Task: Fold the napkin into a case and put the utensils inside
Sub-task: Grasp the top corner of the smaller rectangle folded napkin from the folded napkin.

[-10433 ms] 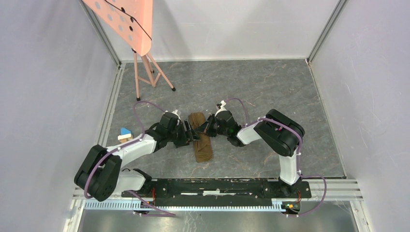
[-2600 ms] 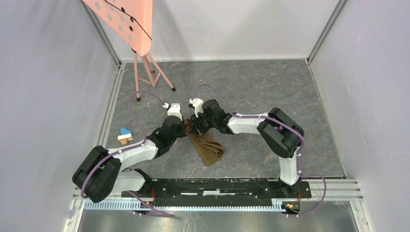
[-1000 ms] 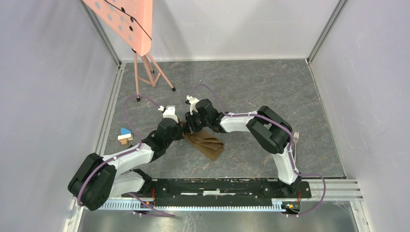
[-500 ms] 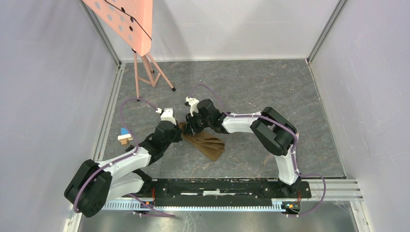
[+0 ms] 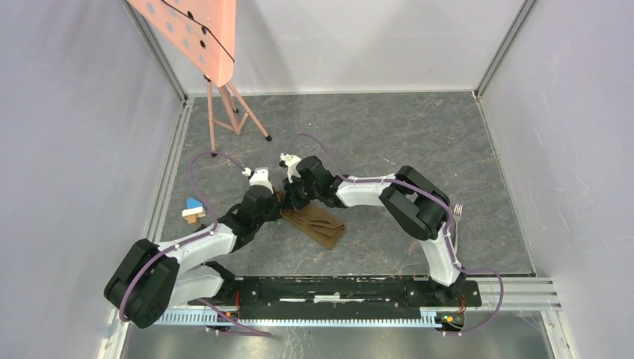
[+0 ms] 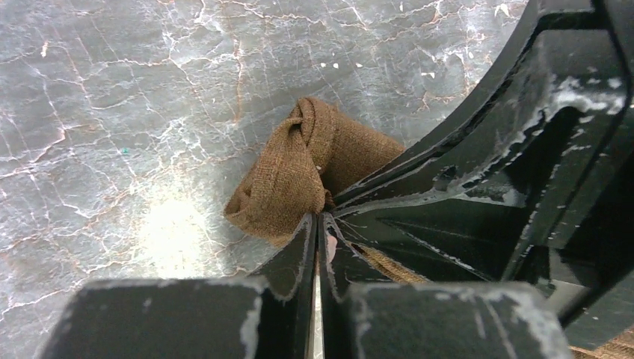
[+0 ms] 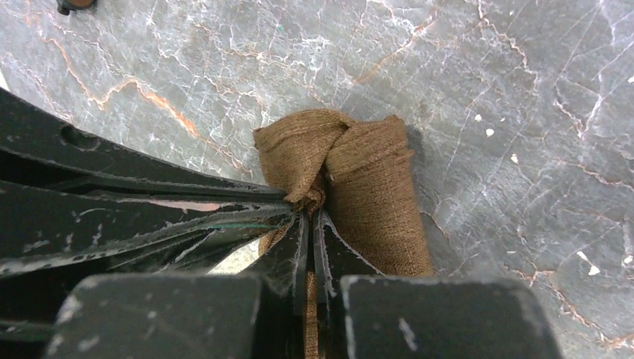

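The tan-brown napkin [image 5: 319,224] lies as a narrow folded strip on the grey table, running from the grippers toward the lower right. Its upper-left end is twisted into a knot-like bunch [image 6: 299,168] [image 7: 336,161]. My left gripper [image 5: 277,200] [image 6: 318,218] is shut, its tips pinching that bunch from the left. My right gripper [image 5: 292,197] [image 7: 309,213] is shut on the same bunch from the other side, with cloth showing between its jaws. The two grippers' fingers touch. Behind the right arm's elbow, a silvery fork tip [image 5: 457,210] peeks out. No other utensil is visible.
A small blue-and-wood block [image 5: 194,210] sits left of the left arm. A pink stand [image 5: 224,112] with a perforated pink board [image 5: 196,31] occupies the back left corner. Grey walls enclose the table on three sides.
The right gripper has closed on the napkin's bunched end. Both grippers and that end have shifted slightly left, and the strip now lies diagonally.
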